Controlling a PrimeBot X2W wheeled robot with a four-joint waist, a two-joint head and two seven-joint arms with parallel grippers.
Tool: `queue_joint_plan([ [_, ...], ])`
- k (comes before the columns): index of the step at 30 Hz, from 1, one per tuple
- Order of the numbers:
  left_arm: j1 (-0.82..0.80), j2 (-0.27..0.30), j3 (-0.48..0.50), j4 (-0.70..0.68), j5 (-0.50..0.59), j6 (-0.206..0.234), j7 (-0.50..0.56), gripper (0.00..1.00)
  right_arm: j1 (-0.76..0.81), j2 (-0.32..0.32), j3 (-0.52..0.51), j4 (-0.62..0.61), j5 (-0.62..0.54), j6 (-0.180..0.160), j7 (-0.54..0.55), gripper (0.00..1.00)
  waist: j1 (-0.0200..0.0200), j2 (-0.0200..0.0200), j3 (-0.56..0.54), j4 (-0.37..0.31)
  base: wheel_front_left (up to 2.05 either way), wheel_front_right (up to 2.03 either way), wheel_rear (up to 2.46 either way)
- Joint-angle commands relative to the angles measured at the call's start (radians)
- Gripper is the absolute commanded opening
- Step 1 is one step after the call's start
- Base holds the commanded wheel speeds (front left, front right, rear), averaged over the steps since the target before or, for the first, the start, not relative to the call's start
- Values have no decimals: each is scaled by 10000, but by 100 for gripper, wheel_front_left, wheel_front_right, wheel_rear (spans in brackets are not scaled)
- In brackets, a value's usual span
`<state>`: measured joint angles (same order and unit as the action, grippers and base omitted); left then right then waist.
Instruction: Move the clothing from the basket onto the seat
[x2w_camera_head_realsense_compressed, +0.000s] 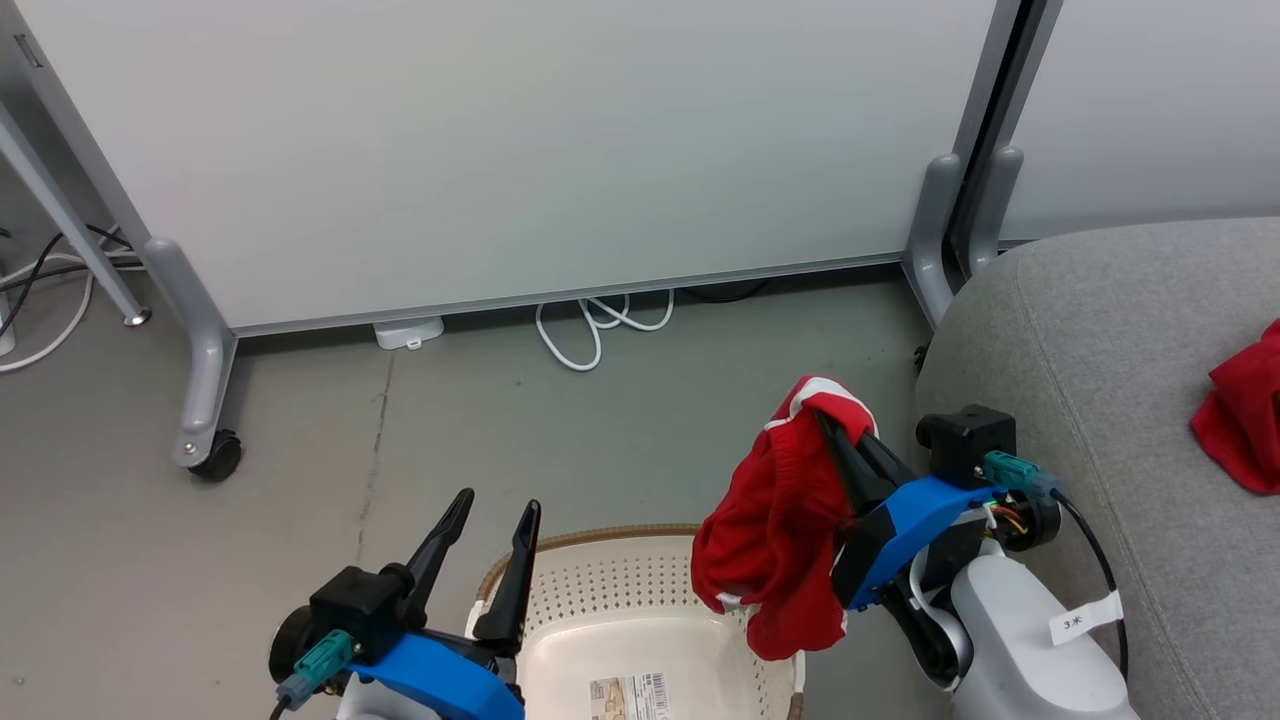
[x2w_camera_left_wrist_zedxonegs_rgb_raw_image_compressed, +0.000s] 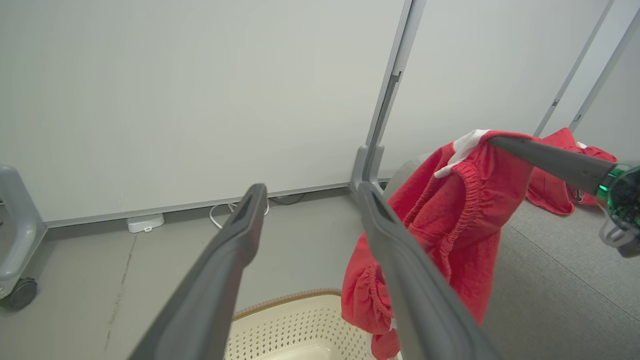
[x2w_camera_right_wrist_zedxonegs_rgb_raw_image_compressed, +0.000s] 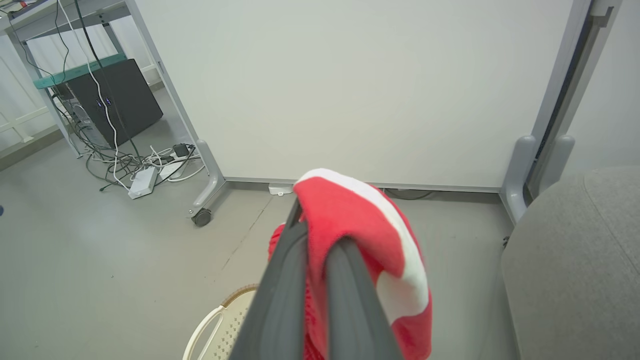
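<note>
Held red shorts (x2w_camera_head_realsense_compressed: 775, 530) in right gripper (x2w_camera_head_realsense_compressed: 828, 418), fingers clamped together on the white-trimmed edge, lower centre-right, cloth dangling over basket (x2w_camera_head_realsense_compressed: 600, 585) at bottom centre. Held left gripper (x2w_camera_head_realsense_compressed: 499, 502) spread apart, empty, lower left. Saw second red garment (x2w_camera_head_realsense_compressed: 1245, 420) lying on seat (x2w_camera_head_realsense_compressed: 1100, 340), right edge.

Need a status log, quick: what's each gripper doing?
Left gripper: open, empty.
Right gripper: shut on the shorts.
</note>
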<state>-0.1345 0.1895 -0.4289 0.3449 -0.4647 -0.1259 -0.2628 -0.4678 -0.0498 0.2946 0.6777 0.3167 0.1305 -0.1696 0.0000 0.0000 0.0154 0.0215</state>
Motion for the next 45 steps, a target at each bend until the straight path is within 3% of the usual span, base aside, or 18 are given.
queue_joint_plan([
  [1, 65, -15, 54, -46, 48, -79, -28, 100, 84, -12, -21, -63, -67, 5, 5, 0, 0, 0, 1, -22, 0, 0, 0],
  [11, -60, 84, 4, -121, 48, -81, -28, 100, -12, -14, -36, -228, -26, 5, 4, 0, 0, 0, 138, -784, 0, 0, 0],
  [36, -599, 297, -37, -197, 127, -52, -29, 100, -210, -10, -16, -327, 137, 5, -174, 0, 0, 0, 820, -4543, 0, 0, 0],
  [45, -764, 324, -203, -120, 162, -53, -29, 100, -182, -7, 3, -232, 234, 5, -289, 0, 0, 0, 946, -5507, 0, 0, 0],
])
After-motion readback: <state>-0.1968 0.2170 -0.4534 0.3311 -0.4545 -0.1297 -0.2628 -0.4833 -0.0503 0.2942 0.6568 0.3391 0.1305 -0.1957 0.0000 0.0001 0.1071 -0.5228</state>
